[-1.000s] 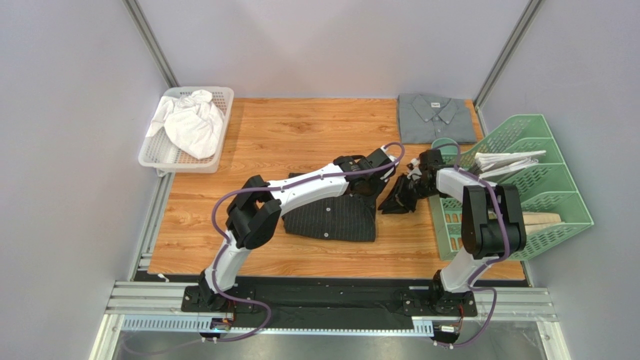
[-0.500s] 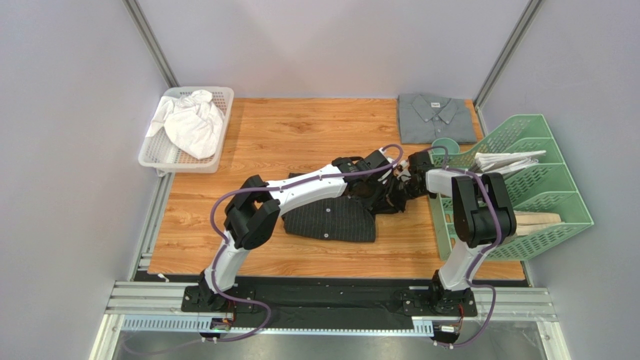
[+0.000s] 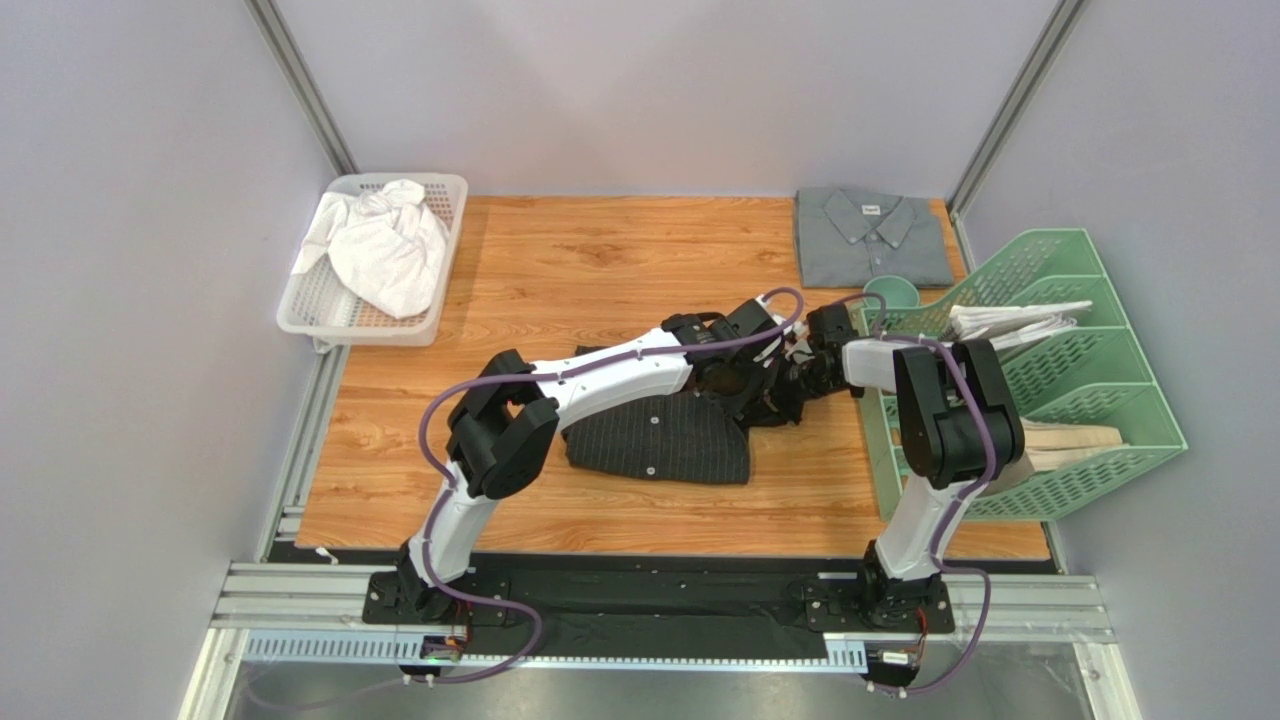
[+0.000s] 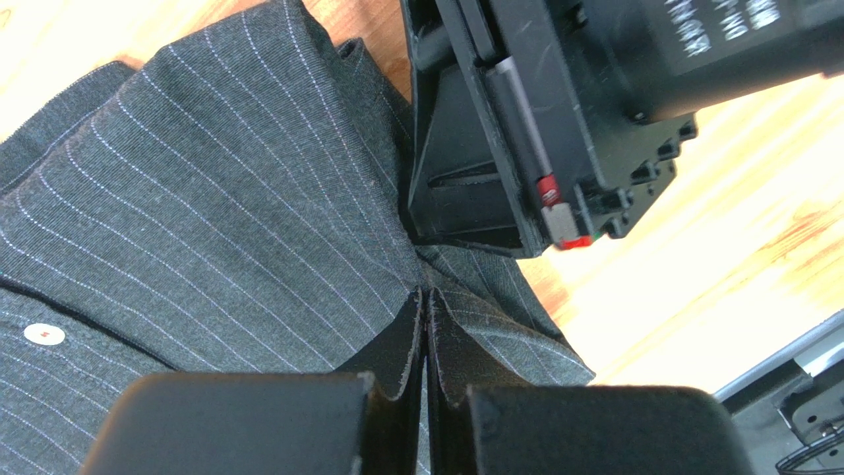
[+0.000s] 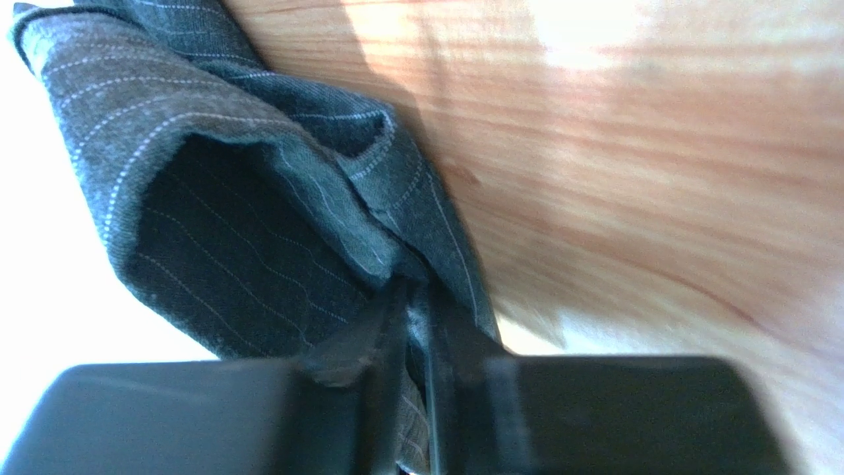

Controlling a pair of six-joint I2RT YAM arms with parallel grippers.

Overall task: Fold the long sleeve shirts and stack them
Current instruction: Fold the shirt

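Top external view: we are mid-fold on the black shirt [image 3: 661,438], which lies partly folded at the middle of the table [image 3: 571,270]. The grey shirt [image 3: 872,237] sits folded at the far right corner. Our left gripper [image 4: 426,297], fingers pressed together with a thin pinch of cloth between them, is down at the black shirt's right edge. Our right gripper [image 5: 414,302] pinches a loose fold of pinstriped cloth just beside it. Next, we judge, the right must carry that fold leftward over the body and release, while the left pins the crease.
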